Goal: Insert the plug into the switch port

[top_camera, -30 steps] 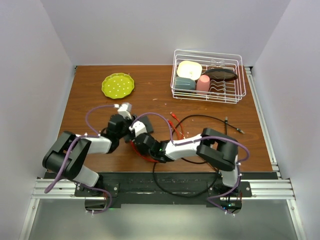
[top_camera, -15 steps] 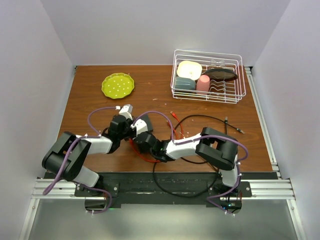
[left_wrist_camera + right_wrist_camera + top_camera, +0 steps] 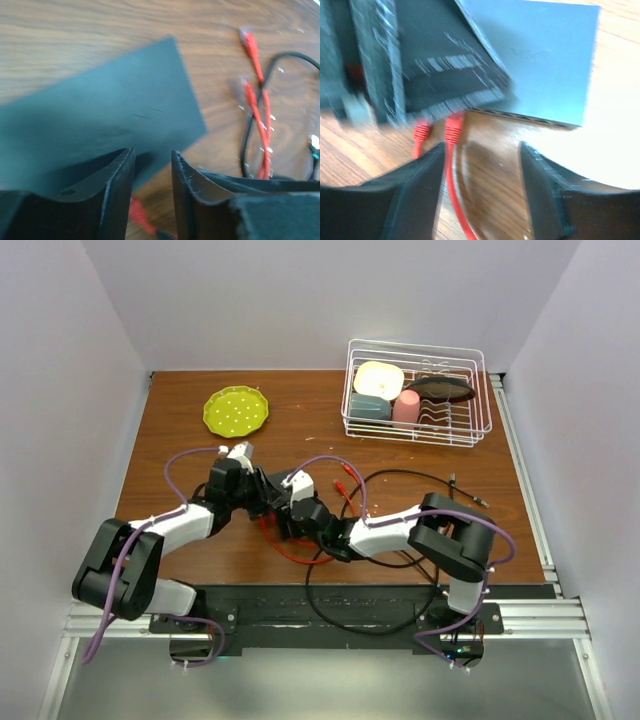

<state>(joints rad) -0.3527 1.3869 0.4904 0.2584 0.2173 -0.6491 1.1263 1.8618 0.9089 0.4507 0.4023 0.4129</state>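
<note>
- Switch port (image 3: pixel 530 118): one of a row of small sockets along the long edge of a flat matte-black switch box (image 3: pixel 100 115). The box is laid flat on the tabletop (image 3: pixel 300 430), left of centre and toward the near edge, and is largely hidden beneath both wrists in the top view.
- Plug (image 3: pixel 454 125): red, seen in the right wrist view just in front of the port edge, with a second red plug (image 3: pixel 421 131) beside it. Whether either is touching a socket cannot be told through the blur.
- Right fingers (image 3: pixel 415 195): spread wide, with nothing pinched. The red cable (image 3: pixel 451 170) is seen running across the tabletop between them, close to one finger.
- Left fingers (image 3: pixel 117 185): parted by a narrow gap, with nothing gripped, and seen at the edge of the box in the left wrist view.
- A third red plug (image 3: pixel 247 40) and a fourth (image 3: pixel 245 82) are shown on the wood past the short end of the box, near a black cable (image 3: pixel 405 473).
- Yellow-green plate (image 3: pixel 236 410): placed toward the far left corner, well apart from the box.
- Wire dish rack (image 3: pixel 416 439): placed at the far right corner, with crockery inside.
</note>
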